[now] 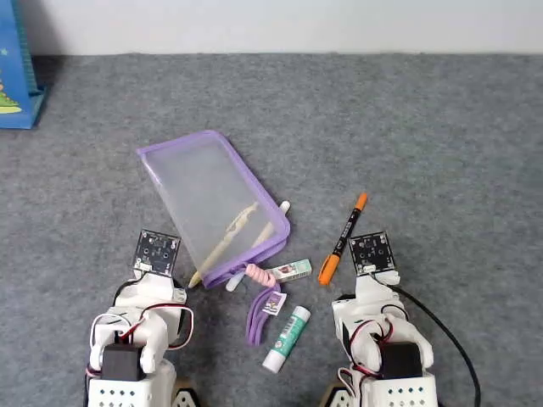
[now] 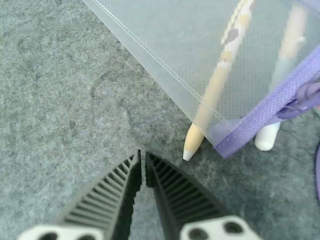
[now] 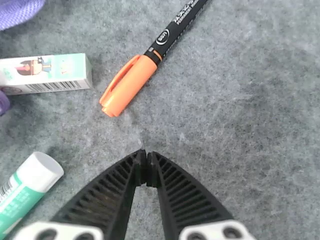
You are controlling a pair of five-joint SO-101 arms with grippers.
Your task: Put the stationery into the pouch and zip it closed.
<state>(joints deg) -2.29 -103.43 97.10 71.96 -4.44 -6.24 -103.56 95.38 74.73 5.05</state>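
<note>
One clear purple-trimmed pouch (image 1: 191,178) beside the left arm, two items underneath, beige pencil (image 2: 215,95) and white pen (image 2: 267,137), tips poking out, one orange marker (image 1: 343,239), one glue stick (image 1: 286,339), one eraser box (image 1: 293,270) outside, left gripper (image 2: 142,155) and right gripper (image 3: 145,154) each pressed together.

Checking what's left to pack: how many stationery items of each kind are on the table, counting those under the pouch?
Pens poking from under pouch: 2
Orange-capped marker: 1
Glue stick: 1
Small mint box: 1
Total: 5
</note>
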